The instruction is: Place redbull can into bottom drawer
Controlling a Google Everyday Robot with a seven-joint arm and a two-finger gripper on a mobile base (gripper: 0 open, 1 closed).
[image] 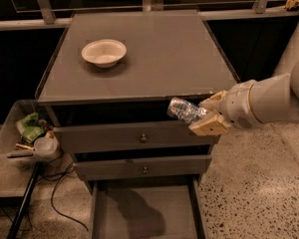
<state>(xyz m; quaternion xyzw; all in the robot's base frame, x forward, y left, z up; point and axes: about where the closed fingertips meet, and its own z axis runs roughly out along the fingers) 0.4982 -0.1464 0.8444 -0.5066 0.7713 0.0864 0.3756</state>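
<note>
The robot's cream two-finger gripper (pixel 203 115) hangs in front of the cabinet's right edge, level with the top drawer, its fingers closed around the small, shiny, crinkled silver redbull can (pixel 184 109), which lies roughly sideways and points left. The can is clear of the grey cabinet top (pixel 154 59), where a round cream bowl (pixel 103 52) sits well apart. Far below, the wide grey bottom drawer (pixel 177 208) stands pulled open with a bare floor. The carry step seems underway. The next move likely calls for lowering the can down and left, past the two closed knobbed drawers, over the tray before release.
</note>
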